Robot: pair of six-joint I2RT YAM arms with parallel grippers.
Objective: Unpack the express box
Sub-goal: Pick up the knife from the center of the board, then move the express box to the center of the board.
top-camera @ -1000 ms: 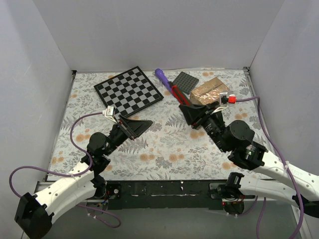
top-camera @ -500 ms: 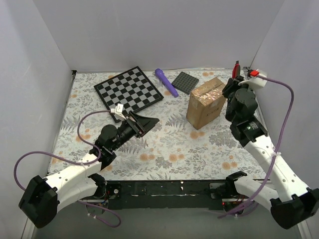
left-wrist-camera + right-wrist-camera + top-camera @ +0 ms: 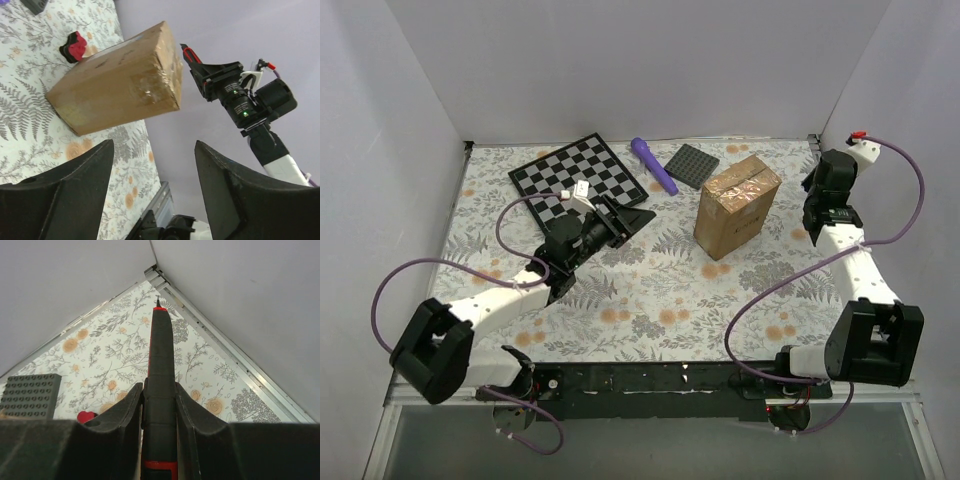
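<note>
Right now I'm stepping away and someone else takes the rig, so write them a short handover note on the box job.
Left gripper: open, empty, facing the express box across the mat.
Right gripper: shut on a red-and-black cutter, raised right of the box, not touching it.
Box: upright, flaps closed, tape looks uncut.
Done: cutter in hand. Left: slit the tape, open flaps, empty the box.

Brown express box (image 3: 738,205) — black-red cutter (image 3: 160,370) — chequered board (image 3: 578,183).

studded plate (image 3: 30,395) cropped, red object (image 3: 86,416) half-hidden
</note>
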